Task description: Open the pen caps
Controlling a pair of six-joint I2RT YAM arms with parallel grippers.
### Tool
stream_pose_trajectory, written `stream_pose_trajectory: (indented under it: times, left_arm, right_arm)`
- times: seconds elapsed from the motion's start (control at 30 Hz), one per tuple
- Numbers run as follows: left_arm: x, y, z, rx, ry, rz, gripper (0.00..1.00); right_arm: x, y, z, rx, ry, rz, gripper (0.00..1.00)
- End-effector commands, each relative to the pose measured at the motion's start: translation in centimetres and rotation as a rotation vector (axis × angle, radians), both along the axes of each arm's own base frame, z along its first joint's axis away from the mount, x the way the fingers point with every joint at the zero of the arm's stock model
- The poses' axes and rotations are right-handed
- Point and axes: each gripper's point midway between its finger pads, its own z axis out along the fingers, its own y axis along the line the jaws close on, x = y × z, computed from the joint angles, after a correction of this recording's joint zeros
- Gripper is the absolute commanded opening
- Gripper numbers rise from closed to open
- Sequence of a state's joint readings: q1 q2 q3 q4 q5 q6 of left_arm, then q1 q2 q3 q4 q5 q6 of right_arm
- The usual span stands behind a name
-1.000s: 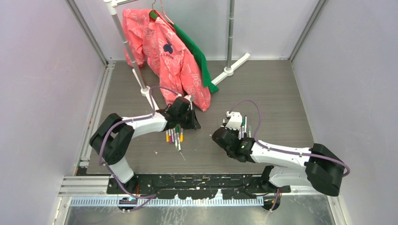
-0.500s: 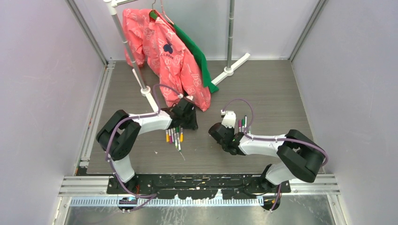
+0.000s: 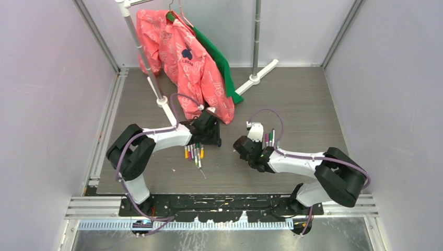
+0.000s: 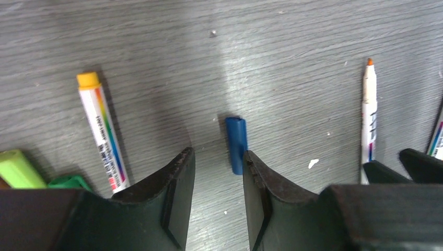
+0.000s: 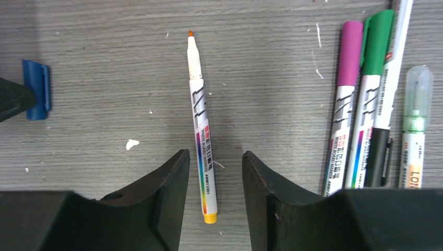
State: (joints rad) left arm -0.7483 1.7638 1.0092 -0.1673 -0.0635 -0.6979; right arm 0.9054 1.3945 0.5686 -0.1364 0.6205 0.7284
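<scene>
On the grey wood-grain surface [image 4: 292, 31], between the two arms, a blue cap [image 4: 236, 144] is lying loose and flat, just ahead of the left hand [image 4: 217, 154] and close against the tip of one finger, perhaps touching it. That hand's jaws are being opened around it without gripping it, so the cap is judged to be off its pen and in need of no grip. Near it, an uncapped pen [image 5: 198, 104] is lying flat on the surface, its orange tip pointing away from the right hand [image 5: 213, 154]. The right hand's jaws are also being opened, one on each side of the barrel without pressing it, so nothing is being gripped there either. To that hand's right, a purple cap [image 5: 350, 52] and a green cap [image 5: 380, 42] are being carried on their pens, which are lying side by side and touching. These are judged to be the work not yet done, with both hands being presented empty for the next pen.
</scene>
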Motion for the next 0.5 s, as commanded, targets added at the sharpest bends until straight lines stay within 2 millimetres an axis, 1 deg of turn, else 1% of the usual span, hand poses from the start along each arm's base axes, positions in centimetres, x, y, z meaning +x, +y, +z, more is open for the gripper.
stream_pose_trajectory:
  times: [0.0,0.17,0.27,0.33,0.4,0.43,0.47]
  left_arm:
    - [-0.4,1.6,1.6,0.042,-0.041,0.032,0.41]
    - [-0.4,1.7,3.5,0.017,-0.087,0.038,0.45]
    - [-0.5,1.4,4.7,-0.008,-0.11,0.026,0.49]
    - [-0.6,1.2,5.7,-0.052,-0.133,0.029,0.54]
    - [-1.0,1.1,6.3,-0.102,-0.15,0.035,0.61]
    - [-1.0,1.0,6.8,-0.136,-0.17,0.037,0.65]
    - [-1.2,0.9,7.4,-0.173,-0.189,0.039,0.7]
  right_arm:
    - [1.5,0.2,4.3,0.035,-0.099,-0.028,0.48]
    - [1.8,-1.2,6.2,0.01,-0.144,-0.071,0.52]
    - [1.8,-2.4,6.5,-0.016,-0.147,-0.107,0.52]
    - [1.9,-3.0,6.6,-0.019,-0.148,-0.128,0.53]
    - [2.1,-3.7,6.7,-0.016,-0.148,-0.148,0.53]
    - [2.1,-4.0,6.6,-0.017,-0.146,-0.153,0.53]
    - [2.1,-4.3,6.6,-0.017,-0.141,-0.16,0.53]
